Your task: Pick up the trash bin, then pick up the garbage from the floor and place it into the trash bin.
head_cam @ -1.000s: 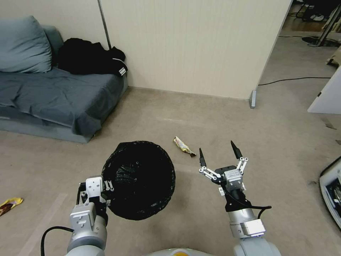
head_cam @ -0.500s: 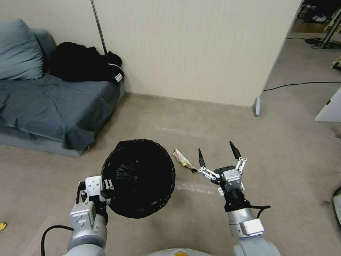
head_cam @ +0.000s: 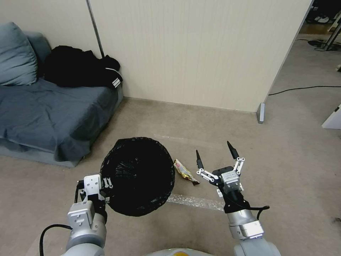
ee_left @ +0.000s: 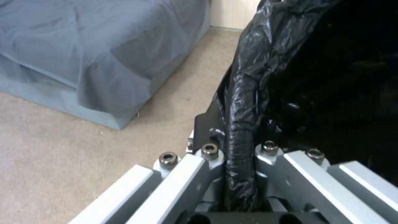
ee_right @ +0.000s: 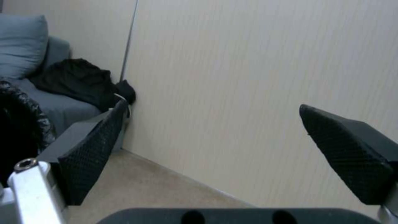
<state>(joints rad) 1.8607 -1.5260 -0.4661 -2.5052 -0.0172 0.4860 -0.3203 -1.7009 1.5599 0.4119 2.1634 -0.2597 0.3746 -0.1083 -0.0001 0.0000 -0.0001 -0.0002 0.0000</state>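
Head view. Bin (head_cam: 137, 176), one: black-lined, carried off the floor by the left gripper (head_cam: 105, 188), which is clamped on its left rim. Wrapper (head_cam: 184, 171), one: yellow, flat on the carpet, just beside the bin and just left of the right gripper (head_cam: 214, 156). Right gripper: spread wide, empty, held above the floor with tips pointing forward. Sofa (head_cam: 46, 117), one; black garment (head_cam: 80, 71), one, on it; wall panel (head_cam: 184, 49), one. Step in hand, as judged: the reach for the wrapper. To do it well, tip the wrist down, bring the fingers astride the wrapper's narrow width, and close low against the carpet; keep the bin level and near.

Left wrist view. Left gripper (ee_left: 238, 155): fingers pinched tight on a fold of liner and rim; bin (ee_left: 315, 77) mouth dark beyond.

Right wrist view. Fingers (ee_right: 89, 152), two, well apart, nothing between; panel ahead.
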